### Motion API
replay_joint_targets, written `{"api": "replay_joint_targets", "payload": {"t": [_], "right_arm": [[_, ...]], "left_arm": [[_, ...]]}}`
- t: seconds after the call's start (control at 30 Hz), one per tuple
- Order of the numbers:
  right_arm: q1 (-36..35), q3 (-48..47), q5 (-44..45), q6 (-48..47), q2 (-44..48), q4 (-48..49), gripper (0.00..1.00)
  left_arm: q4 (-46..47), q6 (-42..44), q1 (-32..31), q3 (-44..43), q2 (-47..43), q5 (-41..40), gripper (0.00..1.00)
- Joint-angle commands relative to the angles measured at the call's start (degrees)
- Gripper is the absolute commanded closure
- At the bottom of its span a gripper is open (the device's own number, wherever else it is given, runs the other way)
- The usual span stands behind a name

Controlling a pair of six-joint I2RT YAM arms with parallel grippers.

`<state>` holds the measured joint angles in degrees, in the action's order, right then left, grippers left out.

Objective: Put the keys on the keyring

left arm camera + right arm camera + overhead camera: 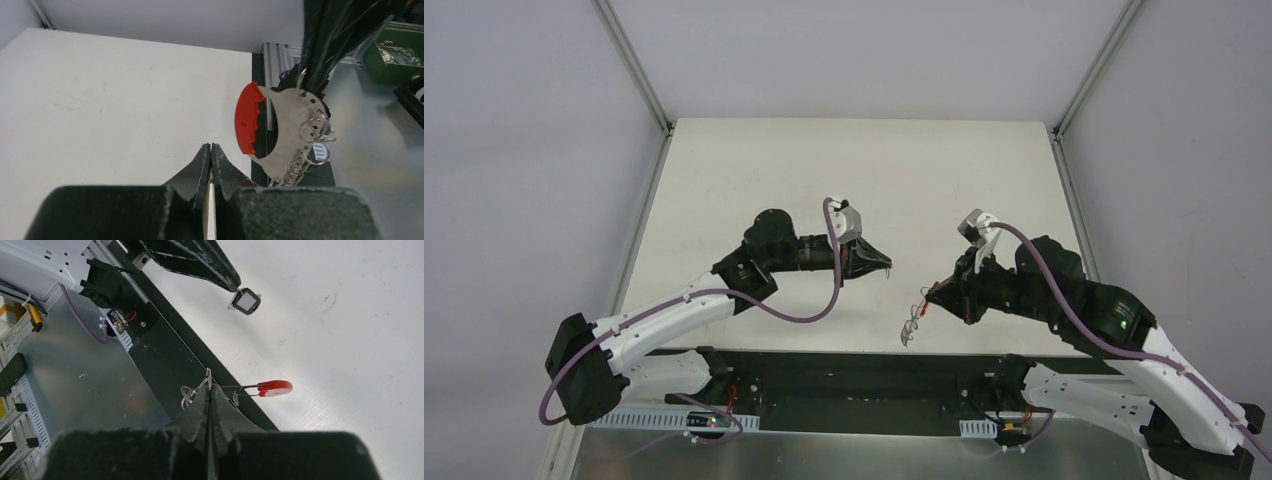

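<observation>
We see the right end effector [210, 386] clamped on the thin wire keyring [187, 392], whose scalloped red crescent [274, 388] hangs over the white surface [754, 170]. The left end effector [210, 146] is pinched shut on a black-tagged key [246, 301].

Left arm [664, 318], right arm [1184, 375]: white link shells, black joints. Black tapered left gripper [888, 265], right gripper [930, 292]. Purple cables [804, 319] along both; green light [1121, 322] on right.

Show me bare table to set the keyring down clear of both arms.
Bare: the white table's far half beyond both arms, and the strip between the left arm and its left edge. Crowded: near centre, where the right jaws hold the silver wire keyring with red crescent, facing the left jaws' small black-tagged key.
</observation>
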<state>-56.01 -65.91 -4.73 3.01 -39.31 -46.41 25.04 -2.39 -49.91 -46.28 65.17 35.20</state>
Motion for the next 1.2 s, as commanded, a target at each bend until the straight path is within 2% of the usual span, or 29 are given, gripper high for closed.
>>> {"api": "replay_joint_targets", "payload": {"t": [0.0, 0.23, 0.73, 1.17], "right_arm": [[0.14, -1.43, -3.38, 1.40, -2.24, 4.92, 1.00], [0.16, -3.41, -7.29, 4.54, -6.68, 6.43, 1.00], [1.14, -12.00, -12.78, 8.23, -16.36, 3.77, 1.00], [1.92, -12.66, -16.85, 8.54, -19.68, 2.89, 1.00]], "left_arm": [[1.77, -1.17, -0.40, 0.38, -4.73, 3.31, 1.00], [1.33, -1.05, -0.41, 0.18, -9.40, 5.49, 1.00], [-4.76, 3.69, -0.39, -1.53, -12.22, 9.89, 1.00], [-6.36, 5.21, -0.43, -1.51, -14.98, 10.62, 1.00]]}}
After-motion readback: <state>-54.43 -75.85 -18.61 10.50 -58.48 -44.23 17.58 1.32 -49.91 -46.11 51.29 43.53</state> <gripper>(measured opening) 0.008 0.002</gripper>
